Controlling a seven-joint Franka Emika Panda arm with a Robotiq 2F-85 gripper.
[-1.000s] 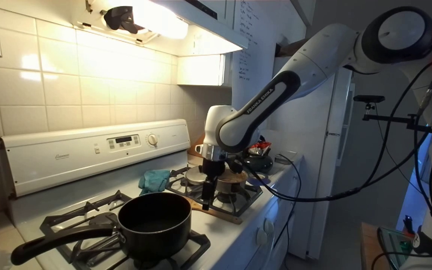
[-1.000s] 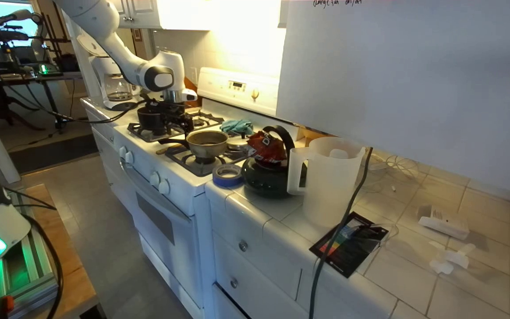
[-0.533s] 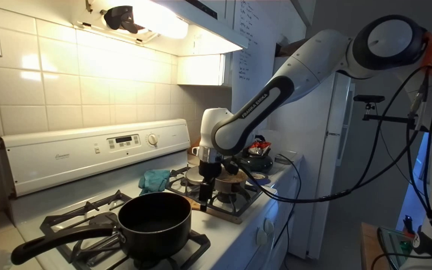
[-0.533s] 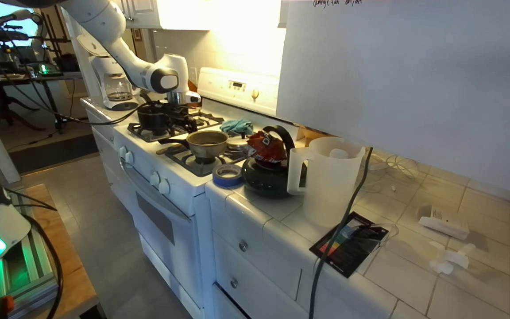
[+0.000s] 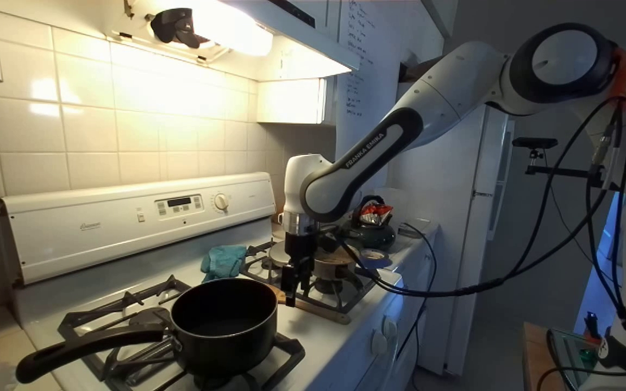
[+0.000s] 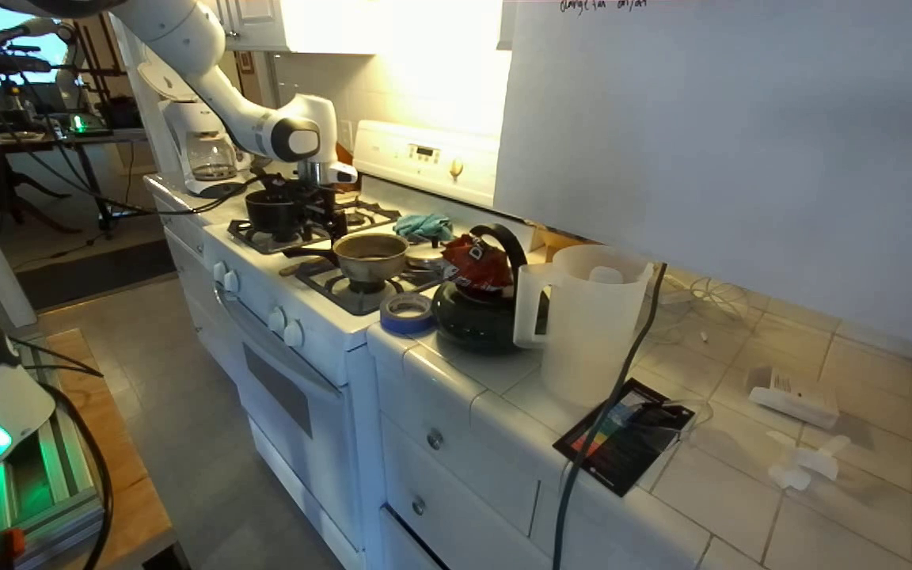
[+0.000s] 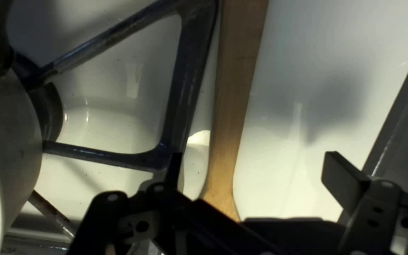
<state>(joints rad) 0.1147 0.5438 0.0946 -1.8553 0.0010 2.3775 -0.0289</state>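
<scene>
My gripper (image 7: 255, 164) is open and empty, pointing down above the stove. A wooden utensil (image 7: 239, 88) with a flat handle lies on the white stovetop beneath the open jaws, closer to the left finger in the wrist view. Its far end is hidden behind the gripper. In an exterior view the gripper (image 5: 298, 290) is between the black pot (image 5: 226, 331) and the grey saucepan (image 5: 335, 267); the wooden utensil (image 5: 321, 311) shows behind it. The saucepan (image 7: 12, 117) also shows at the left of the wrist view. I cannot tell the exact height above the utensil.
Black burner grates (image 7: 186, 88) flank the utensil. A teal cloth (image 5: 223, 262) and a metal lid (image 5: 282, 254) are at the back. Blue tape (image 6: 407, 317), a dark kettle (image 6: 472, 324) with a red bag (image 6: 478, 265), and a plastic jug (image 6: 594, 332) stand on the counter.
My gripper has shifted slightly toward the black pot and turned a little, so both fingers show apart in an exterior view. The pots, cloth and wooden utensil have not moved.
</scene>
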